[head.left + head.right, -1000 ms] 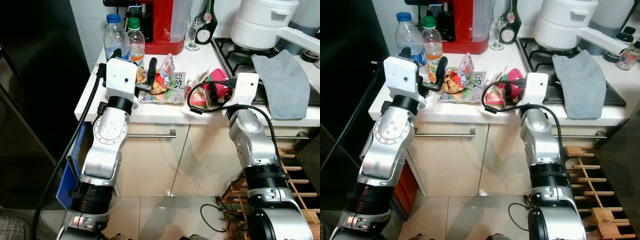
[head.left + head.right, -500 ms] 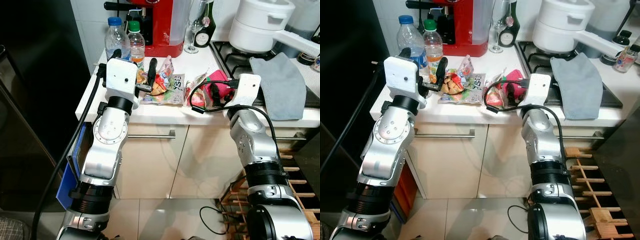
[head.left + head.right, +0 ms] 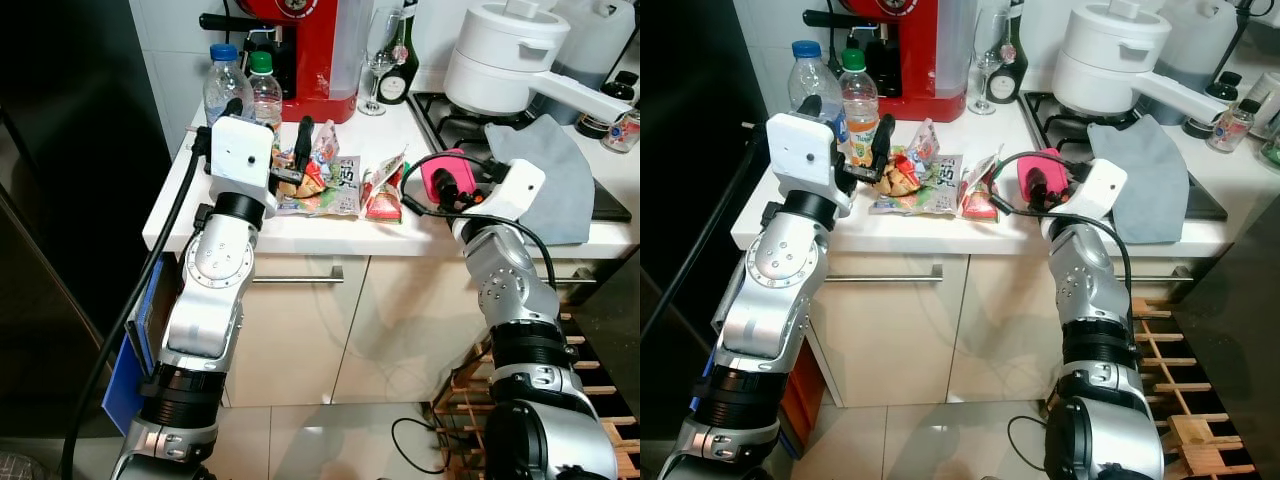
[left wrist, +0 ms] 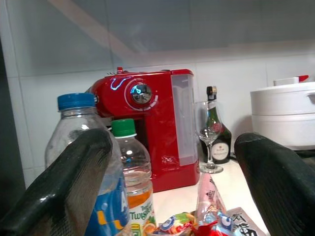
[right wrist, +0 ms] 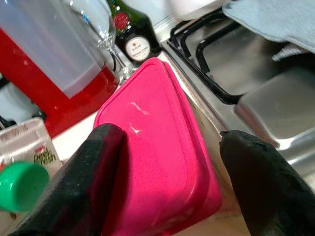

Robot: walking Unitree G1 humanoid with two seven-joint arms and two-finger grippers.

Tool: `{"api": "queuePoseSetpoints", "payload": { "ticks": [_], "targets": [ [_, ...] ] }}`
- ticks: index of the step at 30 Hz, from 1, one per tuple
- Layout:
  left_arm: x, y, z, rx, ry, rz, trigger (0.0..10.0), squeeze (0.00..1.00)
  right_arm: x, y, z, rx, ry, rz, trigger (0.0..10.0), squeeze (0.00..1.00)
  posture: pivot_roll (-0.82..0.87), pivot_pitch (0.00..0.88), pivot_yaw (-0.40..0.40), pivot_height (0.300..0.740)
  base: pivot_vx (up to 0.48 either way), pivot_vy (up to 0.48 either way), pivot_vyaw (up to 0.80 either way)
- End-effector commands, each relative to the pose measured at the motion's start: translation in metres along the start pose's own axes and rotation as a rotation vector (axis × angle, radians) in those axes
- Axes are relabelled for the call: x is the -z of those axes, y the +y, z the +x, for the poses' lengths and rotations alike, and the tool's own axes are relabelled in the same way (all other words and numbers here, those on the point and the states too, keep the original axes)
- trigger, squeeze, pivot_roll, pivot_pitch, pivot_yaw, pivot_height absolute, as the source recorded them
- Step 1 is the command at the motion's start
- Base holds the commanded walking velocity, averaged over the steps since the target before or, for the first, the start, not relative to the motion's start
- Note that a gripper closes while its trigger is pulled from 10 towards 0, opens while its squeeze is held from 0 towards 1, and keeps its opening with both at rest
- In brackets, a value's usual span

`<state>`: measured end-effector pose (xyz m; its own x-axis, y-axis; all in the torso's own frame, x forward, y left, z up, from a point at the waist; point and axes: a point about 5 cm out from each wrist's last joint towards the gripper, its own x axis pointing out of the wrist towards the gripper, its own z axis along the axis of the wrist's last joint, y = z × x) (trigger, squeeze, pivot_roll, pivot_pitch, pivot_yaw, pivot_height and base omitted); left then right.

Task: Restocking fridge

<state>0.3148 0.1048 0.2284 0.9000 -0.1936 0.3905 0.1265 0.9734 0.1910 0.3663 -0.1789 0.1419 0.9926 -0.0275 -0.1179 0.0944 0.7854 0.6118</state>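
The right gripper [image 5: 167, 162] is positioned at the pink container [image 5: 157, 162], fingers spread wide with one on each side of the lid. The right wrist view does not confirm contact; the jaws are not closed on the container. The pink container [image 3: 1038, 172] sits on the white countertop [image 3: 940, 228], just beside the edge of the gas hob [image 3: 1070, 115]. A grey cloth [image 3: 1140, 175] lies draped over the hob, to the right of the container. A white pot [image 3: 1110, 55] stands on the hob behind the cloth.

The left gripper [image 4: 172, 191] is raised above the left part of the countertop, fingers wide apart and holding nothing. Just beyond its fingertips lies a cluster of snack packets [image 3: 925, 180], flat on the counter between the two grippers. A red packet [image 3: 982, 195] lies at the right end of the cluster, near the pink container.

Behind the left gripper stand two bottles, upright and side by side: a blue-capped bottle [image 4: 81, 142] and a green-capped bottle [image 4: 130, 167]. A red coffee machine [image 4: 147, 123] stands behind them against the tiled wall. A wine glass [image 4: 209, 135] and a dark bottle [image 4: 216, 132] stand to the right of the machine. Left of the countertop is a dark fridge [image 3: 70, 150].
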Motion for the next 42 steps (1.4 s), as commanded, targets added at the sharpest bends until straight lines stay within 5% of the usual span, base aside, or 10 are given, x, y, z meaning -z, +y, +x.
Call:
{"api": "queuePoseSetpoints", "payload": {
  "ticks": [1,9,17,28,30,32,39,40,42],
  "targets": [
    [-0.007,-0.002,0.004,0.017,-0.027,-0.006,10.0,0.0,0.036,-0.013,-0.005,0.069,0.17,0.116,0.0,0.0,0.02,0.0,-0.009,0.74,0.0,0.0,0.0],
    [-0.007,-0.002,0.005,0.021,-0.028,-0.006,10.0,0.0,0.03,-0.011,-0.003,0.063,0.153,0.172,0.0,0.0,0.01,0.0,-0.01,0.74,0.0,0.0,0.0],
    [-0.006,-0.005,0.004,0.031,-0.022,-0.014,10.0,0.0,-0.009,0.027,-0.001,-0.123,0.002,0.244,0.0,0.0,0.01,0.0,-0.015,0.74,0.0,0.0,0.0],
    [-0.005,-0.007,0.004,0.036,-0.017,-0.014,10.0,0.0,0.001,-0.007,-0.004,0.038,0.032,0.118,0.0,0.0,0.01,0.0,-0.021,0.74,0.0,0.0,0.0],
    [-0.004,-0.007,0.004,0.038,-0.017,-0.011,10.0,0.0,-0.001,-0.005,-0.004,0.013,0.02,0.013,0.0,0.0,0.01,0.0,-0.023,0.74,0.0,0.0,0.0],
    [-0.005,-0.005,0.004,0.038,-0.02,-0.006,10.0,0.0,-0.019,0.014,-0.009,-0.088,-0.123,-0.225,10.0,0.0,0.01,0.0,-0.024,0.74,0.0,0.0,0.0],
    [-0.005,-0.008,0.005,0.045,-0.026,-0.004,10.0,0.0,-0.029,0.013,-0.009,-0.074,-0.188,-0.264,10.0,0.0,0.02,0.0,-0.032,0.74,0.0,0.0,0.0],
    [-0.006,-0.008,0.005,0.045,-0.028,-0.003,10.0,0.0,-0.032,0.013,-0.01,-0.069,-0.208,-0.282,10.0,1.0,0.02,0.0,-0.033,0.74,0.0,0.0,0.0],
    [-0.006,-0.007,0.005,0.045,-0.031,0.0,10.0,0.0,-0.037,0.014,-0.011,-0.065,-0.253,-0.325,10.0,1.0,0.02,0.0,-0.033,0.74,0.0,0.0,0.0]
  ]
}}
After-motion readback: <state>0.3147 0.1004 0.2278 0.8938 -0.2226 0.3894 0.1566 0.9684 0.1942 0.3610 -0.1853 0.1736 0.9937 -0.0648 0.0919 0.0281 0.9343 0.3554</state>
